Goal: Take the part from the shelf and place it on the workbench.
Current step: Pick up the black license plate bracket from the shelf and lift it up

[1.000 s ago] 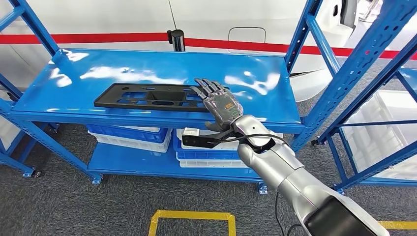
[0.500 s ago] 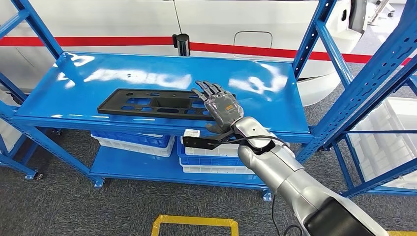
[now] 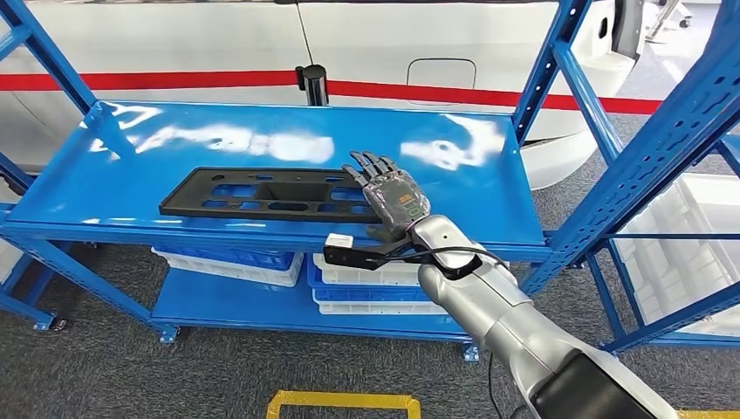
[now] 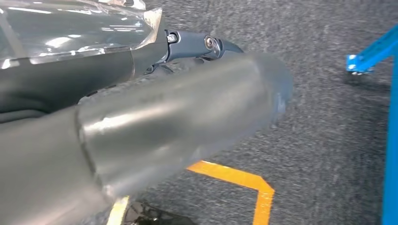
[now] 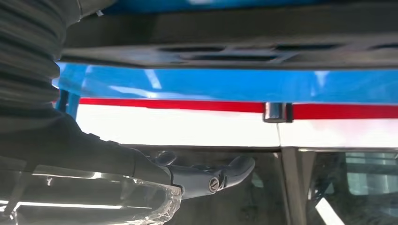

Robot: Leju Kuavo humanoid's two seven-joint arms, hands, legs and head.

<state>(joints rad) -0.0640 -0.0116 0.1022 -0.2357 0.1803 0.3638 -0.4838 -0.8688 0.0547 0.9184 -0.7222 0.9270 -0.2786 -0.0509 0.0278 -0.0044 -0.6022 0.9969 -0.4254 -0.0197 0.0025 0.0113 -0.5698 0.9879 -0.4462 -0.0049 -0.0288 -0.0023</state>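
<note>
My right hand [image 3: 390, 194] is over the blue shelf [image 3: 262, 140], near its front edge, fingers stretched apart and holding nothing. Fingertips [image 3: 359, 162] sit at the right end of the black part [image 3: 262, 194]; can't tell if touching. Part lies flat along the shelf's front edge, toward the left and middle. My left hand [image 4: 206, 44] hangs over grey floor [image 4: 328, 140]; whether its fingers are apart or together I cannot tell. White and blue bins [image 3: 236, 262] on the lower shelf.

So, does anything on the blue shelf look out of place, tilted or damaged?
Nothing stands out. The black part lies flat on the blue shelf, roughly parallel to its front edge, with no visible damage. The right hand is at its right end.
</note>
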